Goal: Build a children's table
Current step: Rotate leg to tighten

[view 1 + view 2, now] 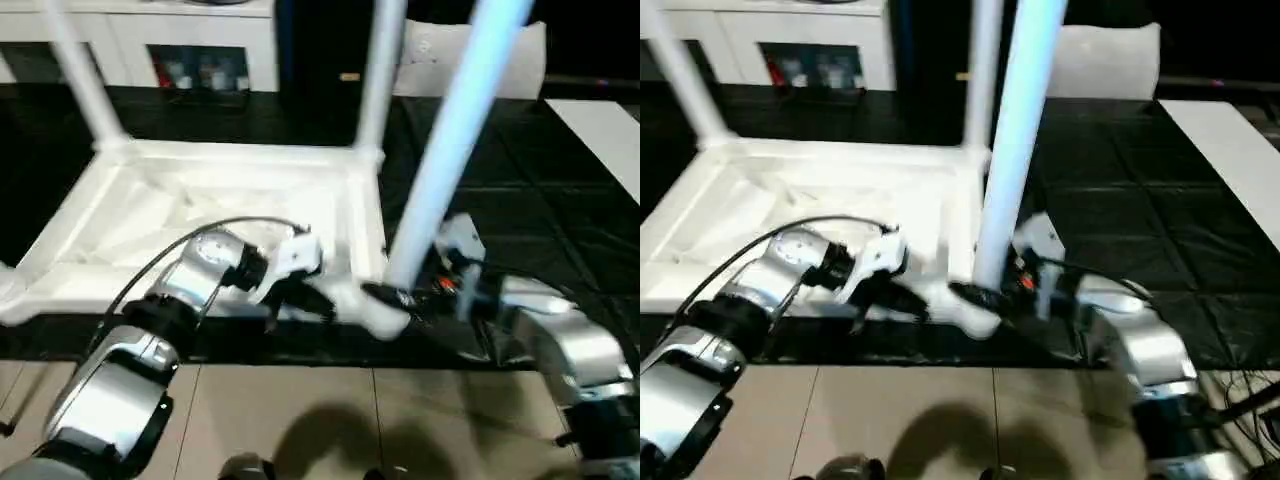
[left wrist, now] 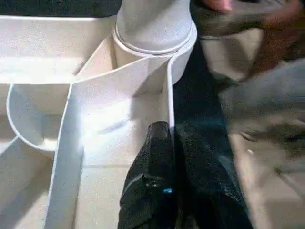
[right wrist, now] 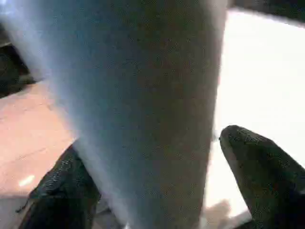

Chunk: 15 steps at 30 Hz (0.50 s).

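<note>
Pinching the tabletop (image 1: pixel 150 215) rim was the left gripper (image 2: pixel 164 157), its black fingers shut on the thin wall near the front corner, seemingly to steady the piece. The tabletop lay upside down on the black mat (image 1: pixel 560 230), ribs up, with two legs (image 1: pixel 80 70) standing in the far sockets. Another leg (image 1: pixel 440 160) rose from the near right corner socket (image 1: pixel 375 315), leaning a little. The right gripper (image 3: pixel 157 191) straddled that leg low down, fingers (image 3: pixel 257 167) spread to either side; whether they touched it was hard to tell through the blur. Judging by this, the leg was seated or close to it.
</note>
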{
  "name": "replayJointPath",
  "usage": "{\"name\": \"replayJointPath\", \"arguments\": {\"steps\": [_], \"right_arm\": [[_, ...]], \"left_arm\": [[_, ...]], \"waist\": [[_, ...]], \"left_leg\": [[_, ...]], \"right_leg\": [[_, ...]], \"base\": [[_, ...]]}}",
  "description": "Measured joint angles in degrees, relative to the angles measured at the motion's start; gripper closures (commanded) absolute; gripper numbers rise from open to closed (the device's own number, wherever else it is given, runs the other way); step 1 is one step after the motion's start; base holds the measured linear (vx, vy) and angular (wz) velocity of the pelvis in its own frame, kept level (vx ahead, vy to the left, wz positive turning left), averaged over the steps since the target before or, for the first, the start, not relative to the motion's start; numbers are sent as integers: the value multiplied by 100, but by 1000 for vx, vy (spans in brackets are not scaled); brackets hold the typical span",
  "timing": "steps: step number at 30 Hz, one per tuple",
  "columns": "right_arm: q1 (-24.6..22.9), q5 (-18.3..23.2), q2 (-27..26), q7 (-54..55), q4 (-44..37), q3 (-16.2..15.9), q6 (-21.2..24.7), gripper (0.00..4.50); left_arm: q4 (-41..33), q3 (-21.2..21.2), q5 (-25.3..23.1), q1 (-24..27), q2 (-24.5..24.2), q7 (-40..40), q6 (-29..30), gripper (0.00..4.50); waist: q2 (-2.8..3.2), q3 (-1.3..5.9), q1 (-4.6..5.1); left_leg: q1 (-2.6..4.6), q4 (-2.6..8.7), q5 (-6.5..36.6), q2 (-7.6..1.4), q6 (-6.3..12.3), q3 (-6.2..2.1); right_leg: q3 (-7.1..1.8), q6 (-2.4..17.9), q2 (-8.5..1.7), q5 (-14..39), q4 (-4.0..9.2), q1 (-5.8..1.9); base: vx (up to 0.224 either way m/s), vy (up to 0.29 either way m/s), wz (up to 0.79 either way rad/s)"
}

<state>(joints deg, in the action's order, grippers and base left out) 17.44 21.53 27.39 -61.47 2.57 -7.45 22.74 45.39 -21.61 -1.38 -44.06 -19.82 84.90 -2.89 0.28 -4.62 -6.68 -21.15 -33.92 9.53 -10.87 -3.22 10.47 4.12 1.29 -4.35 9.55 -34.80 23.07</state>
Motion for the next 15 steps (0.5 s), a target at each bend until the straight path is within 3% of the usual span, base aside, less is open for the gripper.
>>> {"name": "replayJointPath", "arguments": {"steps": [9,15], "right_arm": [[-67,139,550,-1134,-72,-405,216,160],[-67,128,553,-1217,-52,-445,181,221]], "left_arm": [[-206,-194,16,71,-147,568,-194,450],[-315,-247,-21,73,-187,671,-221,450]], "waist": [[-9,4,-161],[-10,4,-164]], "left_leg": [[0,-1,-1,-2,-1,1],[-1,-2,-1,0,-1,1]], "right_leg": [[2,-27,-2,16,-9,1],[1,-28,-3,17,-9,1]], "base": [[0,0,0],[0,0,0]]}}
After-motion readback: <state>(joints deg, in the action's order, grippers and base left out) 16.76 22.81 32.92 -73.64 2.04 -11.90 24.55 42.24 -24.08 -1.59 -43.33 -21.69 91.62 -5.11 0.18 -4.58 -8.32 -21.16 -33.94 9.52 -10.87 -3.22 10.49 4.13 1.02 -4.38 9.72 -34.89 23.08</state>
